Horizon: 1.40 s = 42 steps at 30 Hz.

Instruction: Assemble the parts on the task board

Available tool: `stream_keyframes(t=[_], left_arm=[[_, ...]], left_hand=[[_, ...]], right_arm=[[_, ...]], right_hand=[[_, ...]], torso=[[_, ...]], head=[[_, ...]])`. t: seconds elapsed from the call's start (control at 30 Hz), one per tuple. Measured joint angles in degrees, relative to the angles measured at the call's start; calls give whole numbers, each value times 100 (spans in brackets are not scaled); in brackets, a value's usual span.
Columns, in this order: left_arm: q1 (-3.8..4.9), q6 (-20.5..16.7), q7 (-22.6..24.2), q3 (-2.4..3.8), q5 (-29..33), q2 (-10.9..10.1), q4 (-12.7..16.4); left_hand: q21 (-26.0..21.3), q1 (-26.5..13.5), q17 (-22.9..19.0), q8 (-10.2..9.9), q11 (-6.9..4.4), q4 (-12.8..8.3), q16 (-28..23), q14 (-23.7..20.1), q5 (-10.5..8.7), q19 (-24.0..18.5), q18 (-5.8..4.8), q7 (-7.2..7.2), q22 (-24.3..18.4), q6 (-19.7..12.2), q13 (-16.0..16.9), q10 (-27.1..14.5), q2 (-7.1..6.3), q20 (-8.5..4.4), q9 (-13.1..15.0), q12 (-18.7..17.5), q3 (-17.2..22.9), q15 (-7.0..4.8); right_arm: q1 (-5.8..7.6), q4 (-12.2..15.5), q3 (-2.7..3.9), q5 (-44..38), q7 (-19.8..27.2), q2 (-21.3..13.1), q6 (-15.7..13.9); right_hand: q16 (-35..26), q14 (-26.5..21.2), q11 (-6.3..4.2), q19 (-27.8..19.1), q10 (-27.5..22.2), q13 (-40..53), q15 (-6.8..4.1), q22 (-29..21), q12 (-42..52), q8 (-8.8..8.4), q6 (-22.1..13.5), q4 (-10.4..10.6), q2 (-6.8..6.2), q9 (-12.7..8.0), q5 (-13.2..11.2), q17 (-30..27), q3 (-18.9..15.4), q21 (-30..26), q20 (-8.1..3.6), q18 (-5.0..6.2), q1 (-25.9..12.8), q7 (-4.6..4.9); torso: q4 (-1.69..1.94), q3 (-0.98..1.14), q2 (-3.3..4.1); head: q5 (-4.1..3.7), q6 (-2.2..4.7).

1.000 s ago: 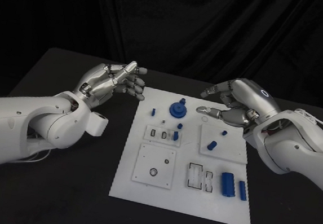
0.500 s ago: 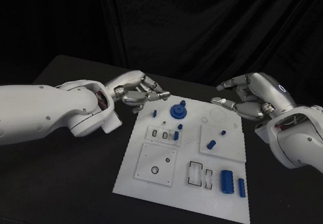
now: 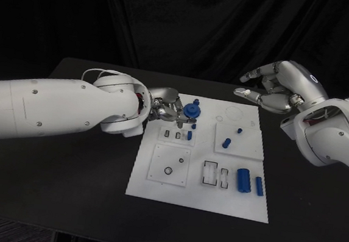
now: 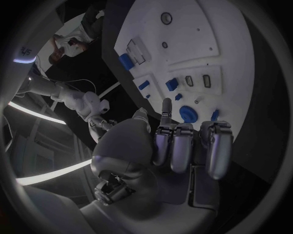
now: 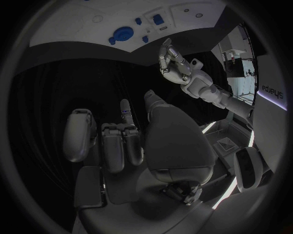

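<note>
The left robot hand (image 3: 167, 109) hovers, fingers loosely curled and holding nothing, just beside the round blue gear (image 3: 193, 110) at the task board's (image 3: 202, 200) far edge. Likely step: reaching to grasp it. The right robot hand (image 3: 273, 89) hangs empty, half-curled, beyond the board.

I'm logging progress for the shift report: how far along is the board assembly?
Early. Looks done: little; small blue pegs stand on the task board. In hand: nothing; the left hand sits by the round blue gear, the right hand is off the board. Left: two blue cylinders lie loose beside open slots.
</note>
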Motion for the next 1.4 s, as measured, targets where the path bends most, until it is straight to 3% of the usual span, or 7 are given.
stream_keyframes(t=[0.1,0.27,0.57,0.77,1.1,1.4], left_arm=[[0,216,-392,0,-78,128,-11],[0,527,-881,1,-159,305,-96],[0,859,-1317,1,-223,649,-396],[0,917,-1436,-1,-239,789,-520],[-1,826,-1478,-1,-250,881,-567],[-11,669,-1433,-1,-254,978,-711]], left_hand=[[75,-128,0,283,-60,3,0,-11,-34,0,-90,-71,0,-9,0,1,35,-62,455,14,-93,-50],[119,-270,-1,606,-125,16,0,11,-67,-2,-89,-132,-1,-9,0,0,72,-124,1050,15,-204,-134],[171,-405,-1,840,-236,-8,0,-2,-88,-11,-88,-230,-1,49,1,8,147,-215,1644,37,-306,-243],[171,-405,-1,832,-237,-9,0,-2,-51,-11,-88,-255,-1,32,1,7,147,-215,1780,38,-305,-243],[171,-378,-2,742,-238,-17,0,-3,28,-11,-88,-255,-2,33,1,6,121,-257,1912,37,-296,-283],[171,-350,-2,576,-256,-17,0,-3,146,-11,-87,-276,-2,12,1,-12,93,-256,1965,37,-297,-283]], right_arm=[[0,0,0,8,-13,5,14],[-1,0,0,15,-52,14,57],[-1,-25,0,19,-135,35,149],[-1,-78,-1,21,-168,66,187],[-7,-127,-1,23,-172,108,226],[-20,-146,-1,23,-174,115,260]], right_hand=[[0,0,0,0,0,0,0,0,0,0,0,-10,5,-4,22,0,10,0,0,0,5,0],[0,0,0,0,0,-1,0,0,0,0,0,-16,28,-4,45,0,16,0,0,1,28,0],[0,0,21,0,-21,-1,0,-1,0,0,21,-15,28,-9,85,0,47,0,0,0,29,21],[0,0,21,20,-20,-2,0,-1,0,0,41,-15,49,-15,111,0,47,0,20,1,53,0],[0,0,36,20,-5,-2,0,-1,0,0,41,-15,48,-15,133,0,47,0,20,1,54,0],[0,0,35,20,-6,-3,0,-1,0,0,62,-15,48,-15,154,0,47,0,20,1,54,21]], torso=[[-21,32,-14],[-47,66,-22],[-48,70,-23],[-43,74,-25],[-20,106,-49],[-30,131,-62]], head=[[15,-72],[32,-148],[68,-216],[93,-205],[59,-264],[42,-291]])
